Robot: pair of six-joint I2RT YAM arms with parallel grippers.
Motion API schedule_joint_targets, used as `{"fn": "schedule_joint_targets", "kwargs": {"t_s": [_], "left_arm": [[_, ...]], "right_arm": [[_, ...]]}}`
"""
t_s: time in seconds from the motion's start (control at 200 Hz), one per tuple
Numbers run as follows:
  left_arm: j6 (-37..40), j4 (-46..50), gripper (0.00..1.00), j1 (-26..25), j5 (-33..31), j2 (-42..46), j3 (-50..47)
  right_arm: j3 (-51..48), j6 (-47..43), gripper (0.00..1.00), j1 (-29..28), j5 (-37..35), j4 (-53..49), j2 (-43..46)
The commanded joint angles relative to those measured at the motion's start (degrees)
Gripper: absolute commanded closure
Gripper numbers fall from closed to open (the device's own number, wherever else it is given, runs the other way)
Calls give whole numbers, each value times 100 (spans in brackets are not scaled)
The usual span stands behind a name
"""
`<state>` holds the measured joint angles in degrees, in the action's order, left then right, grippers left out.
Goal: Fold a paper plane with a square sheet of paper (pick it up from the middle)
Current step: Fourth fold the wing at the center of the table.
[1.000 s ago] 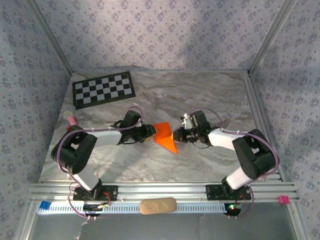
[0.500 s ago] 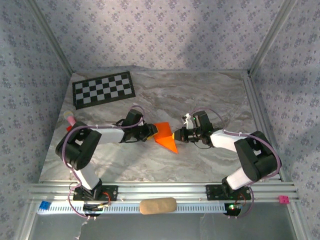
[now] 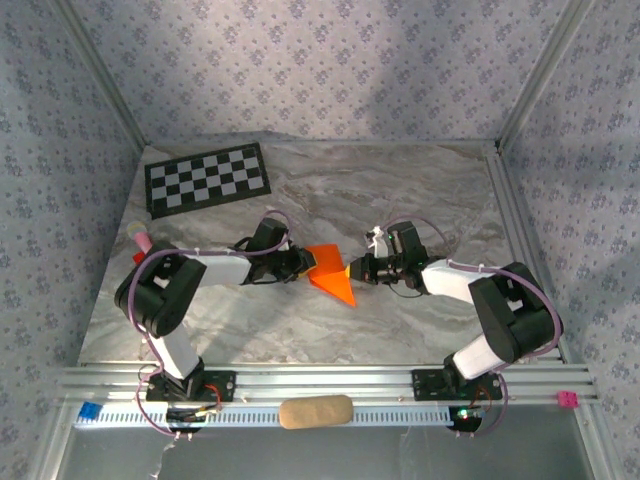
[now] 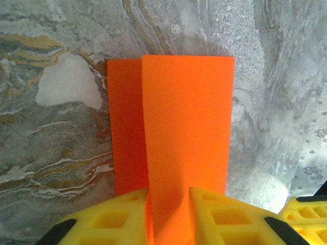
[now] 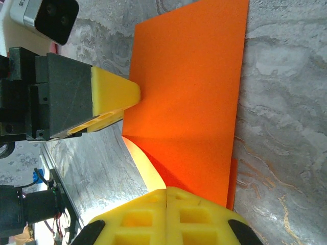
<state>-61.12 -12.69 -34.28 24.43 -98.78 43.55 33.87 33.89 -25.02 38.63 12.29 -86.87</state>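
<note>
The square sheet of paper (image 3: 332, 276), already creased into a smaller shape, lies at the middle of the marble table (image 3: 410, 190) between both grippers. The right gripper (image 5: 166, 196) is clenched on its lifted near edge. The left gripper (image 4: 168, 199) has an upper flap between its narrowly parted fingers (image 4: 219, 214), though whether they clamp it cannot be told.

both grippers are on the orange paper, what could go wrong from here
1. The right gripper is pinched on one edge of the square sheet of paper while the left gripper brackets a raised flap; pulling apart might tear it.
2. The lifted layer might crease crooked.
</note>
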Motion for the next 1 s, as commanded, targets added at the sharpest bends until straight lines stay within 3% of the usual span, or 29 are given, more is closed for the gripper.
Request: {"fn": "schedule_joint_targets", "kwargs": {"t_s": [0.0,0.165,0.32,0.425,0.59,0.745,0.855,0.994], "left_arm": [[-22,-73,75,-44,-47,46,95],[-56,-129,84,-46,-85,87,67],[-151,-216,91,-61,-168,198,-37],[-223,-214,92,-94,-321,323,-125],[-369,-135,94,-238,-651,538,-209],[-623,-77,94,-436,-1028,713,-261],[-755,-46,94,-552,-1288,824,-305],[-816,24,94,-600,-1418,962,-336]], "right_arm": [[-58,-18,98,43,19,-66,89],[44,-147,95,11,-84,-345,13],[182,-281,81,-68,-402,-776,72],[316,-486,70,-176,-969,-1290,279],[454,-719,62,-454,-1944,-1947,761],[186,-715,62,-762,-2660,-1656,1302],[-202,-836,61,-1146,-3673,-1194,1817],[-678,-1357,59,-1481,-4373,-591,2270]]}}
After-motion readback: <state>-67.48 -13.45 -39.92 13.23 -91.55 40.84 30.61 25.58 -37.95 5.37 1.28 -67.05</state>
